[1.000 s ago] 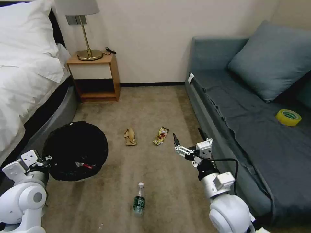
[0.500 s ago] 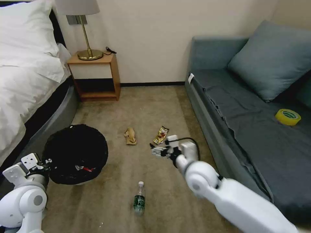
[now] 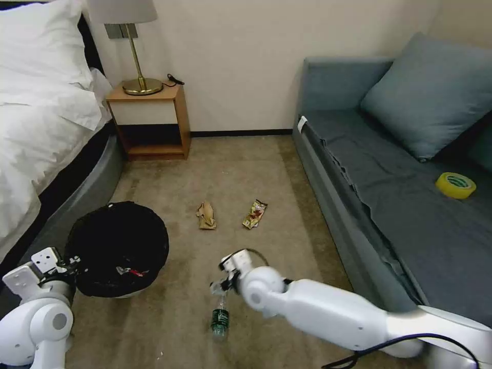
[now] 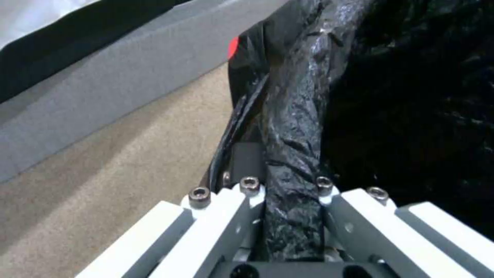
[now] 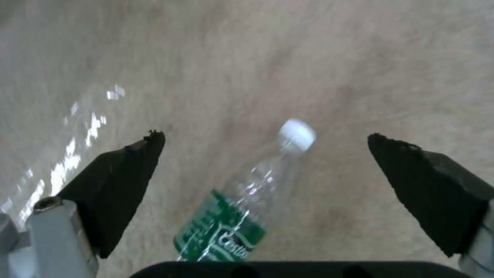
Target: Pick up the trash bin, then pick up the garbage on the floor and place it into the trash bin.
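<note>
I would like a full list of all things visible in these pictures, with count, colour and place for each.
trash bin: 1, white with black liner, held up off the carpet beside the bed
red-white wrapper: 1, inside the bin
bottle: 1, clear, green label, white cap, lying on the carpet
crumpled paper: 1, brown, on the carpet
snack wrapper: 1, brown-gold, on the carpet beside the paper
tape roll: 1, yellow, on the sofa
sofa: 1, blue-grey, at the right
cushion: 1, blue-grey, on the sofa
bed: 1, white linen, at the left
nightstand: 1, wooden, by the wall
lamp: 1, brass, on the nightstand
left gripper: 1, shut on the bin's rim
right gripper: 1, open above the bottle
</note>
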